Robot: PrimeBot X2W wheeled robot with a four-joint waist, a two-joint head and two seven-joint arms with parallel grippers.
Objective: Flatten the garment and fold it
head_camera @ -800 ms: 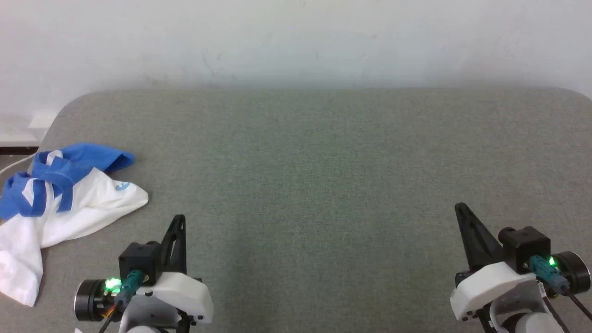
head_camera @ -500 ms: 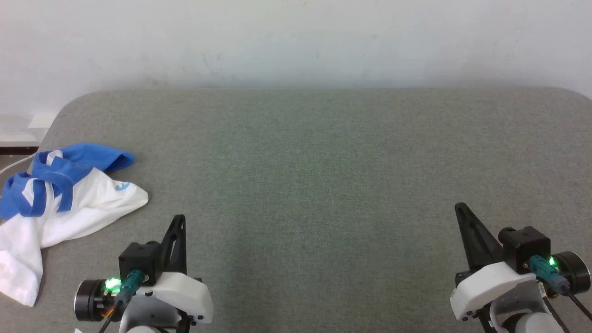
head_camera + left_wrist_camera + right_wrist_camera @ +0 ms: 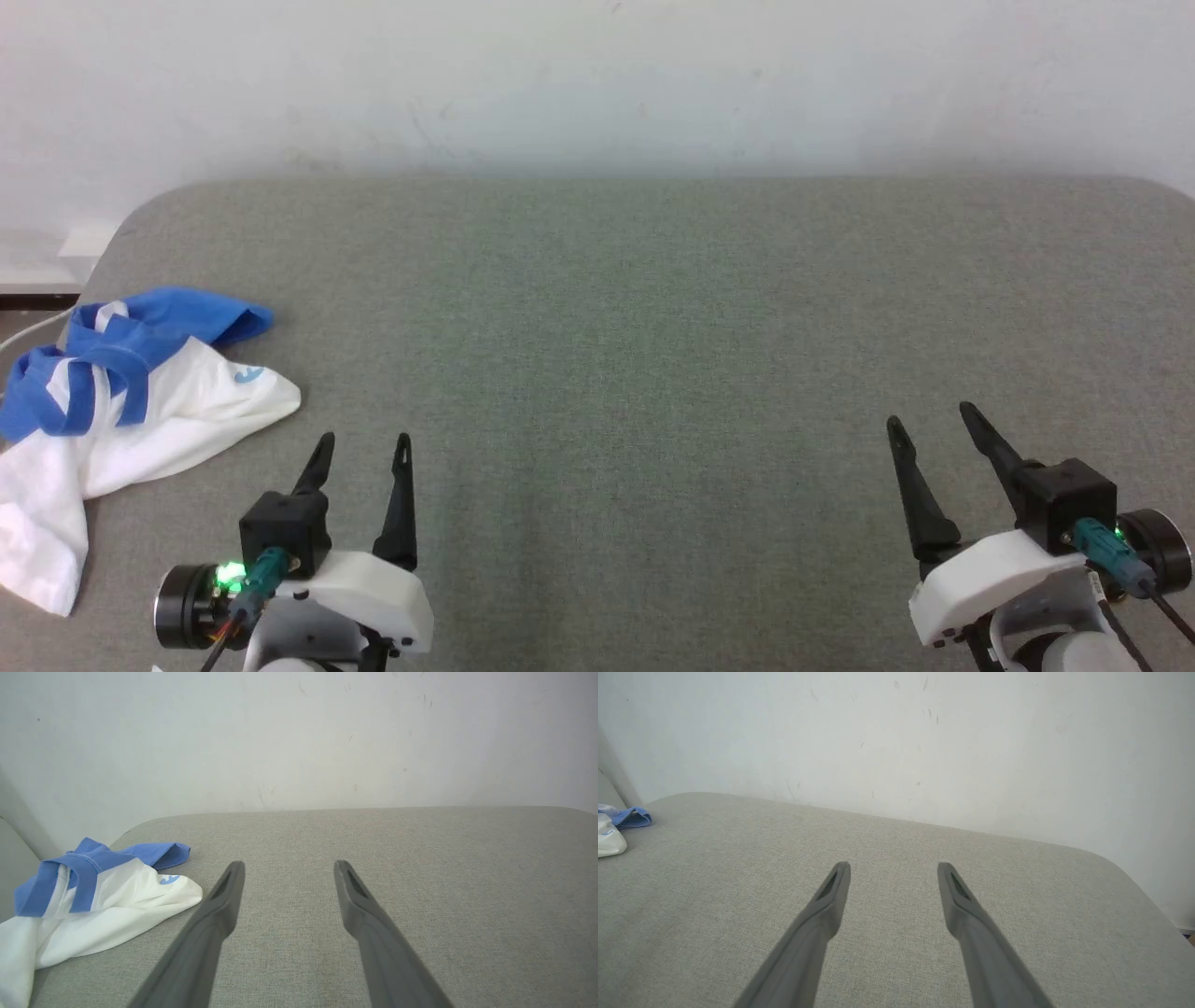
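Two grippers poised over a grey fabric-covered table (image 3: 607, 308), both empty. The left gripper (image 3: 365, 439), front-left, has its dark fingers spread well apart w/ nothing between them; the right gripper (image 3: 931, 413), front-right, is parted about as wide, also holding nothing. The garment (image 3: 177, 411) lies crumpled at the table's left edge, white body bunched, blue sleeves & neckband heaped on top, near the left gripper but not touching. White wall (image 3: 597, 84) in bkgd.

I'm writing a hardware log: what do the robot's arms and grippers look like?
The left gripper and right gripper each have two long, tapered black fingers on a black block, a white wrist shell, a teal connector with cable, and a green light.
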